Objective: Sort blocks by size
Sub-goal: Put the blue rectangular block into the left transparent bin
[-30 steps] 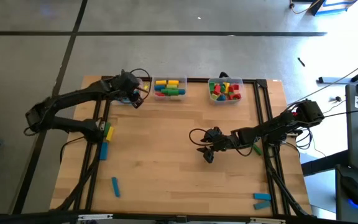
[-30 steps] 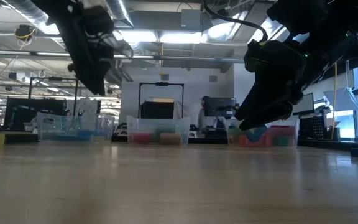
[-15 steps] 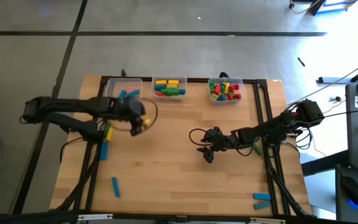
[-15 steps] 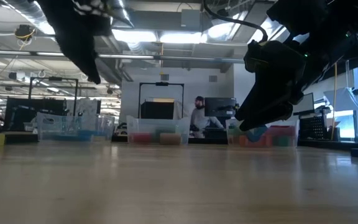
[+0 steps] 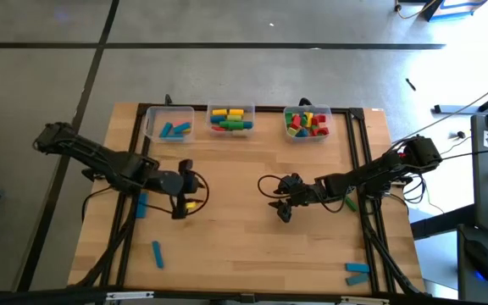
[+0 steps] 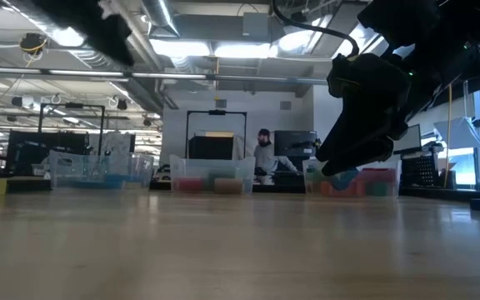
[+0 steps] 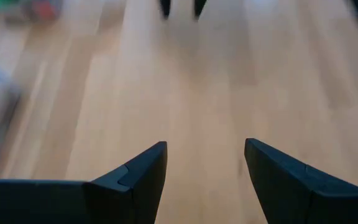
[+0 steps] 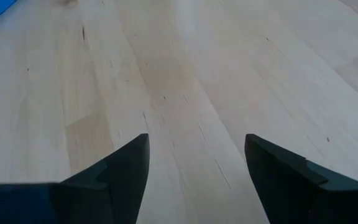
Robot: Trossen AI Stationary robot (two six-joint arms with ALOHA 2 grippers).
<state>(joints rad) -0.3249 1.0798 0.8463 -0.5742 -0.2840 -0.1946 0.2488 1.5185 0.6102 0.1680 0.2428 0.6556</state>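
Blocks (image 5: 302, 123) already fill three clear bins along the far edge of the table (image 5: 227, 212): blue ones in the left bin (image 5: 169, 124), mixed long bars in the middle bin (image 5: 231, 119), short red, yellow and green pieces in the right bin (image 5: 306, 124). What has just changed is the left arm: a second ago its left gripper (image 5: 181, 196) was up at the left bin, and it has since swung back across the left half of the table toward the near side. Its fingers stand wide apart with only bare wood between them in the left wrist view, so it holds nothing; the drop-off looks done. That suggests one more blue block is sorted and the arm is heading for the next piece. Strays remain: a blue block (image 5: 141, 205) by the left rail, another blue block (image 5: 157, 253) nearer the front, two blue blocks (image 5: 357, 273) at the front right corner, and a green block (image 5: 349, 202) under the right arm. The right gripper (image 5: 283, 203) has not moved, hanging spread open and empty over the middle of the table. A yellow bit shows beside the left gripper; I cannot tell whether it is a block.
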